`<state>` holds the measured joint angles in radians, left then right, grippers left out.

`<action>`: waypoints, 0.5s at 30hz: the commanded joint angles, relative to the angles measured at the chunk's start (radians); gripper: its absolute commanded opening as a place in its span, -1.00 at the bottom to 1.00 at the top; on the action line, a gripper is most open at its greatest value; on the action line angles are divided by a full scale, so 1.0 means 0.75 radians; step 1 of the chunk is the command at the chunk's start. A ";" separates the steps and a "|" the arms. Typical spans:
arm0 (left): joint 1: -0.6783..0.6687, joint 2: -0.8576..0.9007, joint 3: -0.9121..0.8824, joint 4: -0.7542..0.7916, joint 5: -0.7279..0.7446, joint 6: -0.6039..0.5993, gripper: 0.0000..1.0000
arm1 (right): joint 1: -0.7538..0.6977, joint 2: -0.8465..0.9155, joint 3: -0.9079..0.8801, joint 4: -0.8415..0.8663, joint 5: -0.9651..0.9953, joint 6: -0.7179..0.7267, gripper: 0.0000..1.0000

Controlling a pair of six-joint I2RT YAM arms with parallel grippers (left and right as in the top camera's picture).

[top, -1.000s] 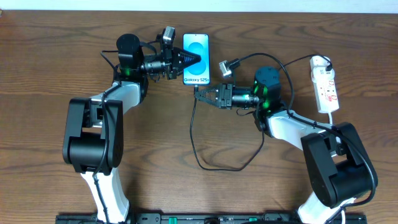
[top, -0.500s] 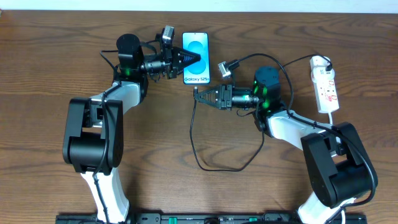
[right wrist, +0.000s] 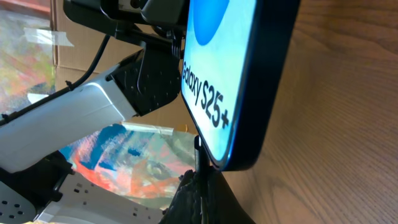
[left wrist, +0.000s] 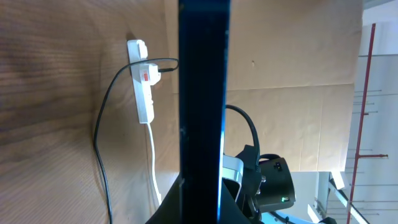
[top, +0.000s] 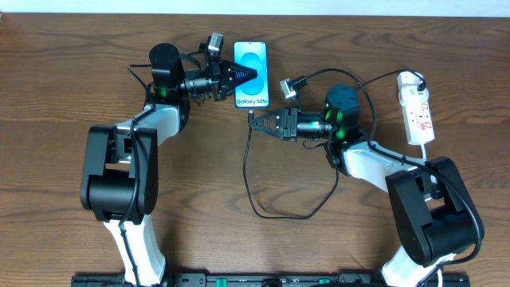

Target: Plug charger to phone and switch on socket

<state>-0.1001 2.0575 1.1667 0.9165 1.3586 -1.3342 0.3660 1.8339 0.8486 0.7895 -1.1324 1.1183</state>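
Clamps the slim blue-screened smartphone point(top: 253, 57) by its side in the left gripper point(top: 247, 76), near the worktop's far edge. Barely shifted this last second. Pinches the thin black charger cable point(top: 245, 169) at its connector end in the right gripper point(top: 254, 119), just under the phone's lower edge (nudged slightly left, apparently not seated). Leaves the white elongated power strip point(top: 417, 108) by the right edge untouched, so plugging remains unfinished.

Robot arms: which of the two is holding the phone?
The left arm: its jaws clamp the phone's side edge. The right arm pinches the end of the thin black charger cable near the phone's bottom end.
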 commanded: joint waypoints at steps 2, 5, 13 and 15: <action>0.005 -0.014 0.025 0.014 0.018 0.024 -0.85 | -0.017 0.002 0.009 0.005 -0.005 -0.001 -0.98; 0.005 -0.014 0.025 0.014 0.018 0.024 -0.85 | -0.019 0.002 0.009 0.005 -0.005 -0.001 -0.98; 0.005 -0.014 0.025 0.014 0.018 0.029 -0.86 | -0.018 0.002 0.009 0.006 -0.004 -0.002 -0.98; 0.005 -0.014 0.025 0.014 0.018 0.029 -0.86 | -0.018 0.002 0.009 0.006 -0.004 -0.002 -0.98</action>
<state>-0.1001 2.0575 1.1667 0.9165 1.3590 -1.3338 0.3569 1.8339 0.8486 0.7895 -1.1324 1.1183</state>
